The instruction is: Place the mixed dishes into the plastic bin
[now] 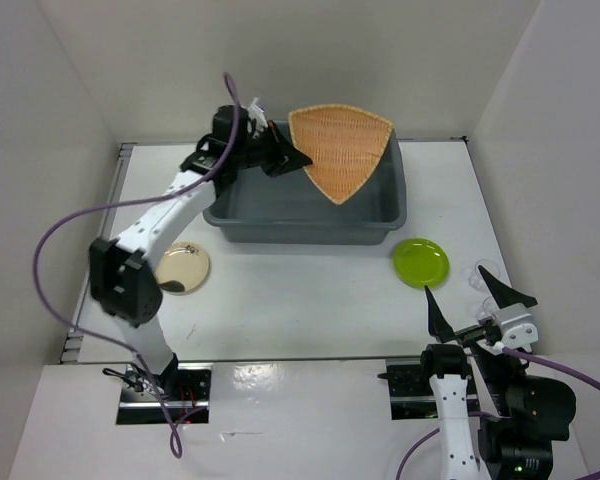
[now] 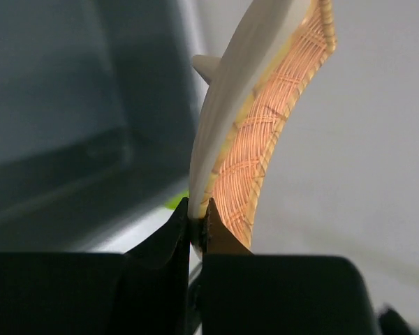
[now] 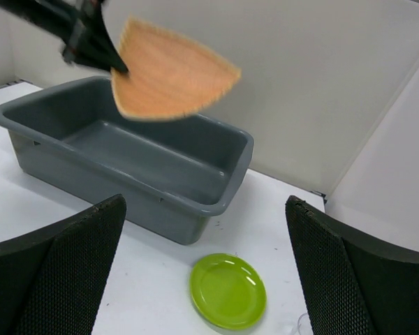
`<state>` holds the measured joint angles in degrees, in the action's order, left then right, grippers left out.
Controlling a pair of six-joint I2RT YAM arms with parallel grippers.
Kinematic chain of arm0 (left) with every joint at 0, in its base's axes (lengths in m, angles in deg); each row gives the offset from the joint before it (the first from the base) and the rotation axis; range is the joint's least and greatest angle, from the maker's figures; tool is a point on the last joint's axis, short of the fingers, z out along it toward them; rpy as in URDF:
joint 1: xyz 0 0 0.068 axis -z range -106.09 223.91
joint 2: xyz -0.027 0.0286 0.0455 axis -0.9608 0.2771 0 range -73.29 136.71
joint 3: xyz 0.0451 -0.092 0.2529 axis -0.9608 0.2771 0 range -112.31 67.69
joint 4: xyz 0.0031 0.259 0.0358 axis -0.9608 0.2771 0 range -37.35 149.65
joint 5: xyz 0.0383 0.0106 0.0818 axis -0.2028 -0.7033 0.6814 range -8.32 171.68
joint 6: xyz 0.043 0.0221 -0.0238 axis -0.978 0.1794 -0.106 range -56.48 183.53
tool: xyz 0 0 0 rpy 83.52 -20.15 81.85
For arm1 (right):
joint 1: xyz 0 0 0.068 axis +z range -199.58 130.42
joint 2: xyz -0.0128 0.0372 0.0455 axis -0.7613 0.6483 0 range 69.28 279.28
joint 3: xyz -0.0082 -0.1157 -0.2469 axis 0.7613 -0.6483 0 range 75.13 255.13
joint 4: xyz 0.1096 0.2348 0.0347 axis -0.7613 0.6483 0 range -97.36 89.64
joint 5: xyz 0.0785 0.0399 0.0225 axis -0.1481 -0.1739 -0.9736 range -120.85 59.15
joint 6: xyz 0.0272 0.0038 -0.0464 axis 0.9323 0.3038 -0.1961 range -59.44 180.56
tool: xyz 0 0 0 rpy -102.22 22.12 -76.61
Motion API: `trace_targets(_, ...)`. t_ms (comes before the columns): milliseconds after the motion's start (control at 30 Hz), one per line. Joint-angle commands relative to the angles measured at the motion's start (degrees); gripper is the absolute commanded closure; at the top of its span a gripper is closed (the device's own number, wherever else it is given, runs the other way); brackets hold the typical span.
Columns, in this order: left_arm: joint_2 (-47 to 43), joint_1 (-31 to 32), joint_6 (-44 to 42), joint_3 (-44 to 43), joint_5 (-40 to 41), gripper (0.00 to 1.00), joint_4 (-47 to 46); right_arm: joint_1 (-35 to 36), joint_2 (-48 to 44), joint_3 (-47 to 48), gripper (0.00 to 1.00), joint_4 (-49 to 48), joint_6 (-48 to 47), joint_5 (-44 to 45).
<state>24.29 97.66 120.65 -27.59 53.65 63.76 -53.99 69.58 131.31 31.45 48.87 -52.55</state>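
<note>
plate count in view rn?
2. One lime-green plate on the table, off the grey plastic bin's front right corner. One cream plate on the table off its front left corner. The woven tray held above hides part of the bin in the top view.

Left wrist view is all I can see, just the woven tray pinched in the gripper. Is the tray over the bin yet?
Observer: Yes, the tray is held in the air over the bin, not yet inside.
Operator: Which dishes are outside the bin?
Observer: The green plate lies off its near right corner and the cream plate off its near left.
Operator: And the right gripper?
Observer: The right gripper is open and empty, just nearer than the green plate.
</note>
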Motion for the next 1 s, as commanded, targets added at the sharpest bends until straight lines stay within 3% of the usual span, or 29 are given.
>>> trace_targets(0, 10.13, -0.02, 3.17, -5.51, 1.84, 1.0, -0.13, -0.43, -4.78, 0.59, 0.01, 0.83, -0.27, -0.1)
trace_targets(200, 20.44, -0.54, 3.7, -11.93, 6.13, 1.0, -0.83, -0.43, -4.78, 0.59, 0.01, 0.83, -0.27, -0.63)
trace_targets(467, 34.67, -2.21, 3.7, -22.31, 2.2, 0.99, 4.44, -0.43, -4.78, 0.59, 0.01, 0.83, -0.27, -0.63)
trace_targets(600, 37.85, -2.21, 3.17, -21.62, 1.05, 0.89, 4.97, -0.43, -4.78, 0.59, 0.01, 0.83, -0.27, -0.63)
trace_targets(833, 37.86, -2.21, 3.7, -16.96, 1.05, 0.88, 2.77, -0.43, -4.78, 0.59, 0.01, 0.83, -0.27, -0.63)
trace_targets(933, 37.86, -2.21, 3.09, -15.38, 0.35, 0.62, 1.55, -0.43, -4.78, 0.59, 0.01, 0.83, -0.27, -0.63)
trace_targets(967, 37.86, -2.21, 3.08, -15.37, -0.44, 0.58, 1.54, -0.43, -4.78, 0.59, 0.01, 0.83, -0.27, -0.63)
